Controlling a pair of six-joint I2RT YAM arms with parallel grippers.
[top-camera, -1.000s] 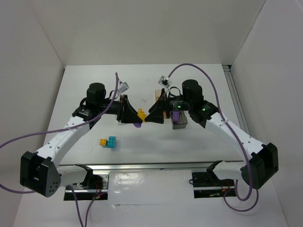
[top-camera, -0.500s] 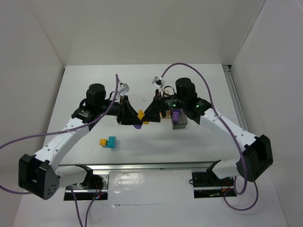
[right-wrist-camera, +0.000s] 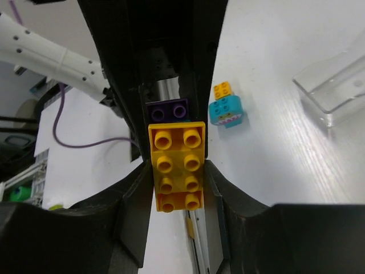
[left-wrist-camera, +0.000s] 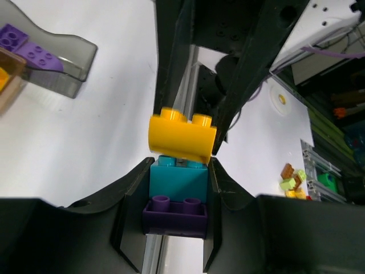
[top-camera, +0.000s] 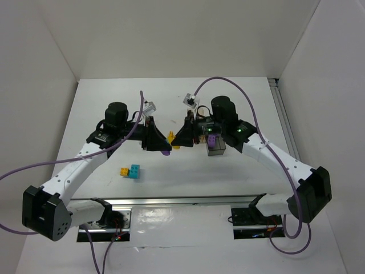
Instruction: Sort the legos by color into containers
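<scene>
One lego clump [top-camera: 132, 171] on white-walled table [top-camera: 228, 171]

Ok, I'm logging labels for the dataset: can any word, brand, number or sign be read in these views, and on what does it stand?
No text can be read in any view.
Yellow brick and teal brick: no brand can be made out on the studs.
Dark grey bin: no label visible.
Clutter beyond the table: too blurred to read.
</scene>
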